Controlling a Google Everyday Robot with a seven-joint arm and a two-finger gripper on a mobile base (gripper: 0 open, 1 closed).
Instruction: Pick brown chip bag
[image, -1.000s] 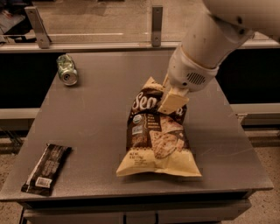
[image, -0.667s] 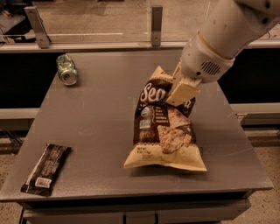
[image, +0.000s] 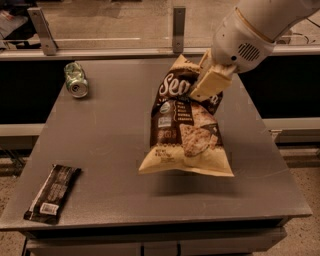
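The brown chip bag (image: 184, 122) hangs upright in the air over the right middle of the grey table (image: 115, 150). It has a dark brown middle, cream ends and white lettering, and its shadow lies on the table below it. My gripper (image: 207, 80) is shut on the bag's upper right part, with a cream finger (image: 210, 84) across the front of the bag. The white arm (image: 250, 30) reaches in from the upper right.
A green drink can (image: 76, 80) lies on its side at the table's back left. A dark snack-bar wrapper (image: 52, 193) lies at the front left corner. A rail with metal posts (image: 179, 27) runs behind the table.
The gripper has risen and moved right with the bag. The bag has gone from lying on the table to hanging clear of it.
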